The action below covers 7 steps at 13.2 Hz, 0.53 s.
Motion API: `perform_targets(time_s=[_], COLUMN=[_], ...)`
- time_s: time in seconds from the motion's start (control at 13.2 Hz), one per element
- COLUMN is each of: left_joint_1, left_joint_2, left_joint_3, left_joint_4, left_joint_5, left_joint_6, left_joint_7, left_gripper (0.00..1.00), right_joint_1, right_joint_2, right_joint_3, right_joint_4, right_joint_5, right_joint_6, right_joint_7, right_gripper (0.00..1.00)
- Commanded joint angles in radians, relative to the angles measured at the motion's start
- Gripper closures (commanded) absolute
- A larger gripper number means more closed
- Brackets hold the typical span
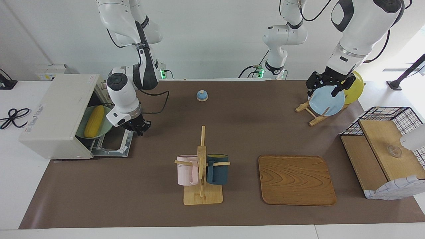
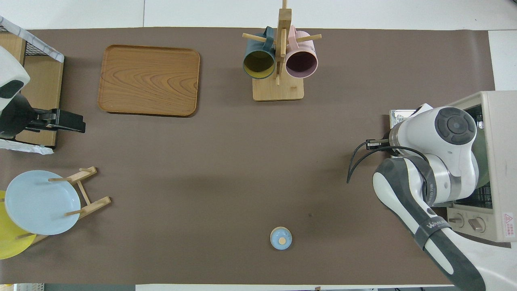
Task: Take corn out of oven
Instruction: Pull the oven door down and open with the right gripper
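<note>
**Kitchenware staged in a robotics lab**

Two white Franka arms stand at a plain white wall, cables trailing to their bases. A brown mat covers the white table, where household props are laid out: a cream toaster oven, a wooden mug tree, a plate rack and a wooden tray. No counters or sink.

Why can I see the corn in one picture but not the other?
Facing view: the corn shows on a green plate in the open oven. Overhead view: the right arm and the oven's top hide it.
</note>
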Motion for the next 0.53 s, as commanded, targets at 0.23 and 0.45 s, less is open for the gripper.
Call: perform_targets(time_s=[0.23,0.45], left_joint_1=[0.009,0.011], left_joint_2=[0.000,0.000], left_joint_3=[-0.001,-0.001], left_joint_4=[-0.040,-0.043], left_joint_5=[-0.005,-0.005], left_joint_6=[0.052,0.057], left_joint_7=[-0.001,0.003], left_gripper=[0.00,0.00], right_joint_1=[-0.034,-0.110], right_joint_2=[-0.139,-0.169], right_joint_3=[-0.018,-0.018], right_joint_4=[0.081,0.076], right_joint_5=[0.002,-0.002], right_joint_6=[-0.304,-0.351], right_joint_7=[-0.064,-0.157], right_gripper=[0.72,0.67])
